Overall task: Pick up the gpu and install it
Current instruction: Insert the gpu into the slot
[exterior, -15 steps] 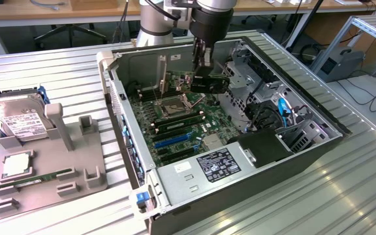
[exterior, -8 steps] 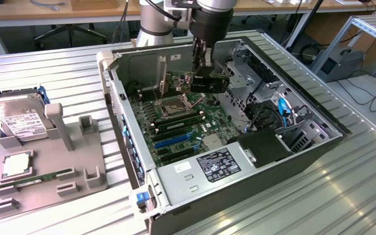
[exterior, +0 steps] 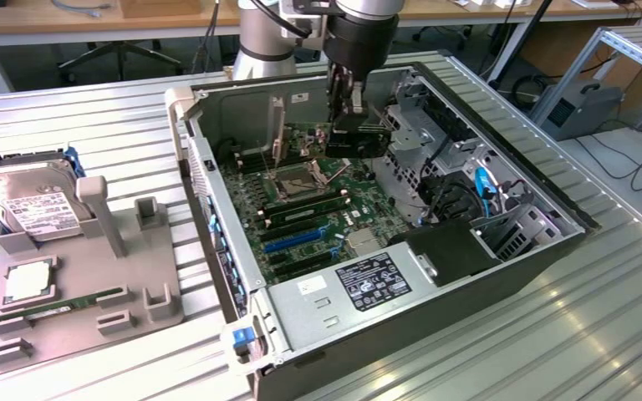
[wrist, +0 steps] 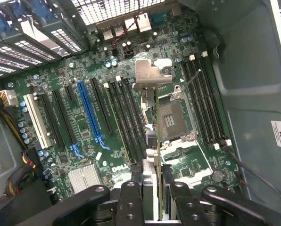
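1. Computer case [exterior: 204, 167] lies open on a ribbed metal worktop [exterior: 76, 117], with its motherboard [wrist: 192, 162] facing up.
2. The end effector [exterior: 353, 125] hangs inside the case. Its fingers [wrist: 131, 200] are closed part-way onto the gpu [wrist: 155, 141], which stands on edge between them.
3. The gpu appears clear of the board, above the CPU socket [wrist: 171, 115] and the black memory slots beside it. Its silver bracket [wrist: 152, 73] points toward the case's rear wall, where the vent grille [wrist: 112, 9] is.
4. The blue expansion slot [wrist: 90, 113] lies off to one flat side of the card, several slots over. In the exterior view it sits nearer the camera than the end effector and toward the exterior view's left.
5. The card's long axis runs nearly parallel to the blue slot, with a slight angle between them.
6. A drive cage [exterior: 410, 142] stands just beside the end effector on the exterior view's right. The power supply [exterior: 371, 284] borders the board on the camera's side. The space above the expansion slots looks open.
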{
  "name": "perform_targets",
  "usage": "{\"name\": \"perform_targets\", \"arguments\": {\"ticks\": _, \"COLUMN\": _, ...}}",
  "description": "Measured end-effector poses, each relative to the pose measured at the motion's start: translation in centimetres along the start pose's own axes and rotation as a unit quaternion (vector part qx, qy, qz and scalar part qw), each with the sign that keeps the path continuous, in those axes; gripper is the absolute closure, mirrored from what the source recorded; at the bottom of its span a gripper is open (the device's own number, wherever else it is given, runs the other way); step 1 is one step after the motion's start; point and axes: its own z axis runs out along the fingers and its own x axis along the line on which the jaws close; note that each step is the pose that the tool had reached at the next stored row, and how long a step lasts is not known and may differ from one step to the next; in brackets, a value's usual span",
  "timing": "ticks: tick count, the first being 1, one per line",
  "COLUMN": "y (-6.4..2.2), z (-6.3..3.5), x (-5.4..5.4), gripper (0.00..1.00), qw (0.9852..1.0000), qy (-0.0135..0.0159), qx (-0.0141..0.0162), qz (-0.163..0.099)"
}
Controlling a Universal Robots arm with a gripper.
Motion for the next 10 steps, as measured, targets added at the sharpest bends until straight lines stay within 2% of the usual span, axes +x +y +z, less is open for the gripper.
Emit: {"name": "perform_targets", "arguments": {"ticks": 10, "y": 0.00, "z": 0.00, "x": 0.00, "gripper": 0.73, "qw": 0.9997, "qy": 0.0000, "qx": -0.0007, "qz": -0.026}}
